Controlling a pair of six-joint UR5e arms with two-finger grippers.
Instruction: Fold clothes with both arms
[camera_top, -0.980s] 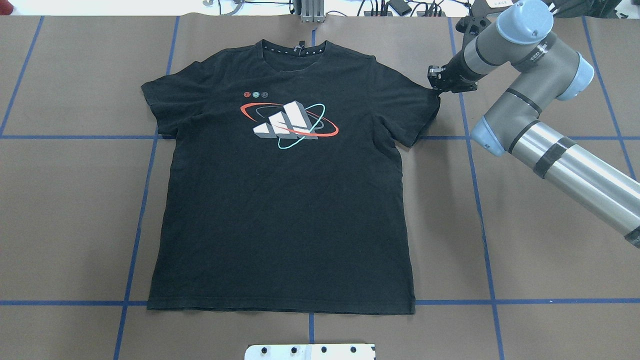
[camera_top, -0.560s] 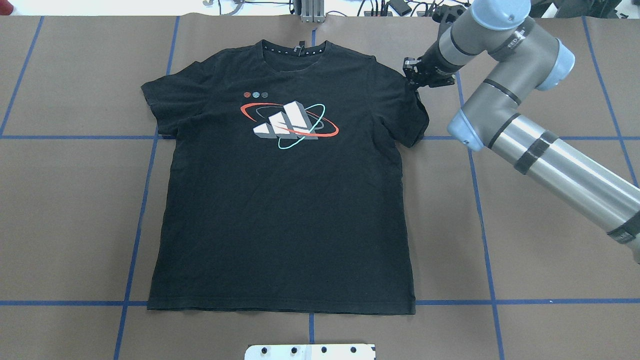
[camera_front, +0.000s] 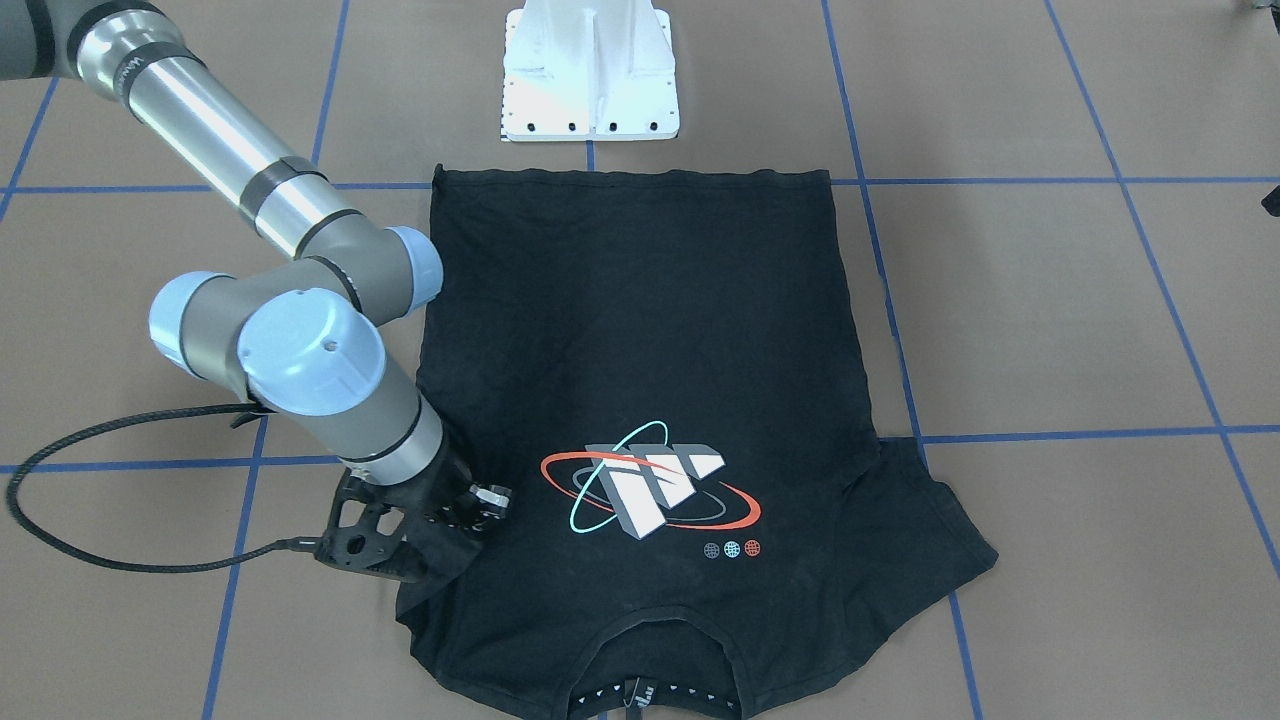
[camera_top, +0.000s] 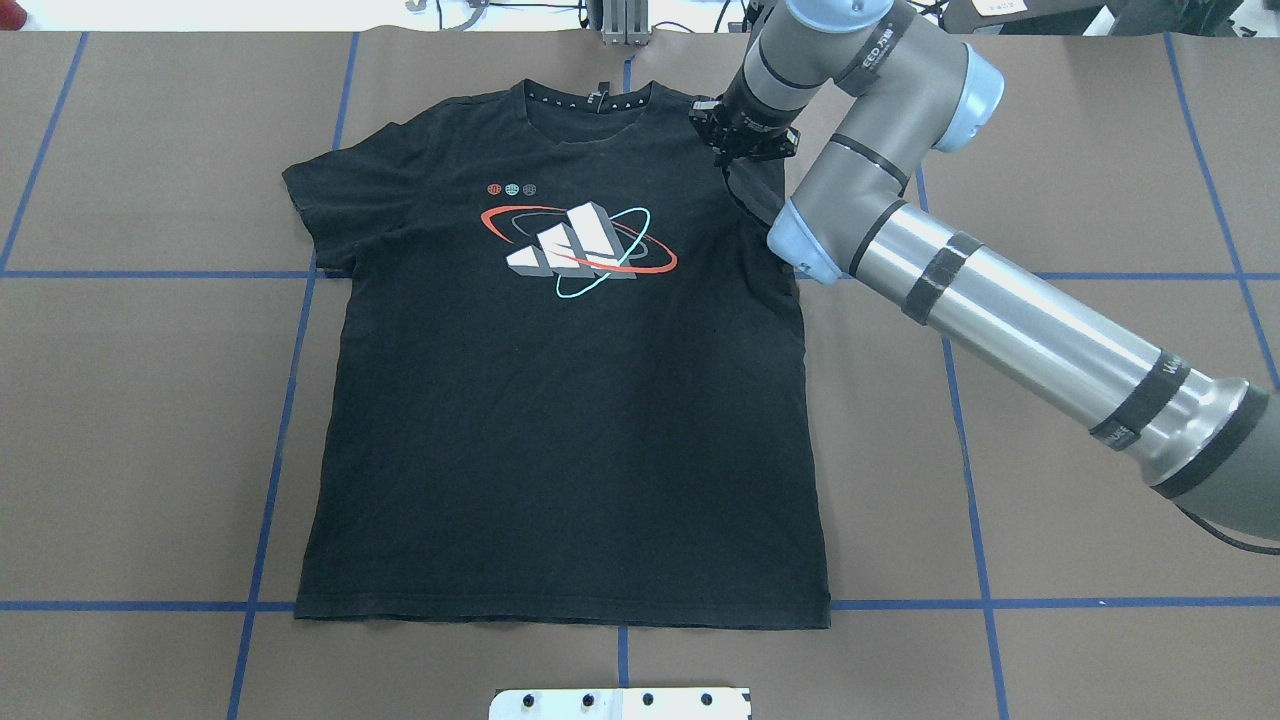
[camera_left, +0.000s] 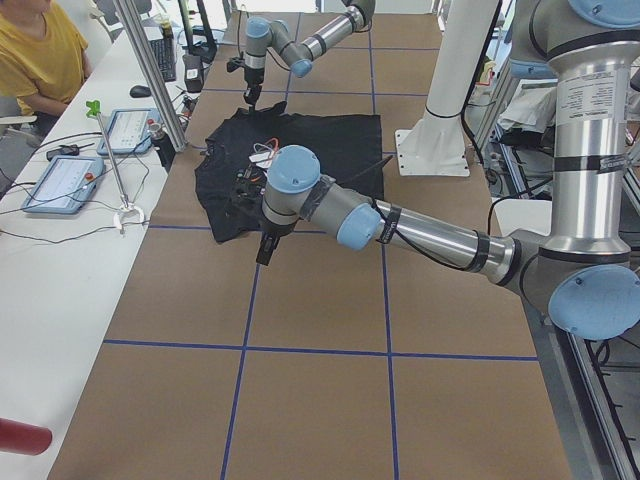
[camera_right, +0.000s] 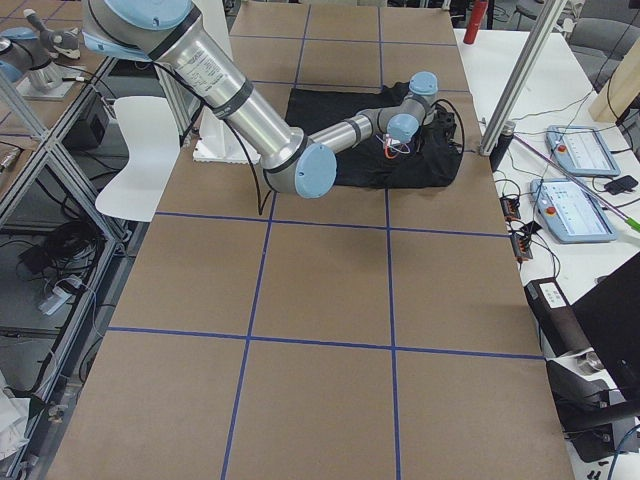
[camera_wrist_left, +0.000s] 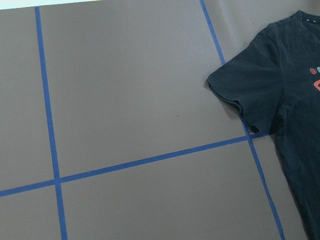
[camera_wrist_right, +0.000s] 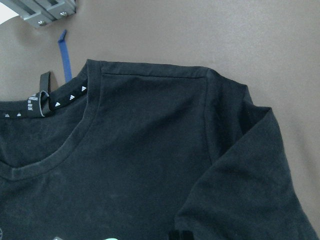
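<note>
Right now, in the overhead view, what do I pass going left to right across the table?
Flat sleeve → logo → right gripper, pinching the shirt → right arm.

Brown table (camera_top: 130, 420) gridded with blue tape (camera_top: 1100, 603), black T-shirt (camera_top: 560, 430) lay spread at centre, white base plate (camera_top: 620, 703) at bottom centre.

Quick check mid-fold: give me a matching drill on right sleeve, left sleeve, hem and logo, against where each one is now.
Things:
1. right sleeve
2. left sleeve
3. hem
4. logo

States:
A. flat on the table
B. on the chest
C. held up by the right gripper
D. nearest the base plate

Pairs: 1-C, 2-A, 3-D, 4-B
</note>
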